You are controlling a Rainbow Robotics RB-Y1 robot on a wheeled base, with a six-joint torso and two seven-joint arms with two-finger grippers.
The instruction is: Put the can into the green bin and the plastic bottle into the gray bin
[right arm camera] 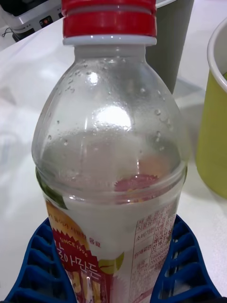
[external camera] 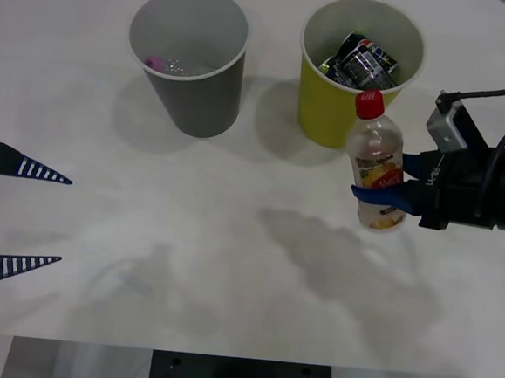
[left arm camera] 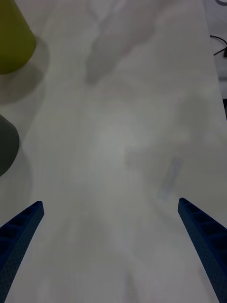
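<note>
From the front, the right hand (external camera: 390, 196) is clamped on the lower half of the plastic bottle (external camera: 378, 160), which is held upright in the air just in front of the green bin (external camera: 329, 107), where a crushed dark can (external camera: 363, 62) lies inside. Its wrist camera adds the droplets inside the clear shoulder and the blue ribbed fingers (right arm camera: 184, 265) pressed on both sides of the label. The left hand (external camera: 23, 216) sits open at the surface's (external camera: 228, 275) left edge, well apart from the gray bin (external camera: 199, 88).
</note>
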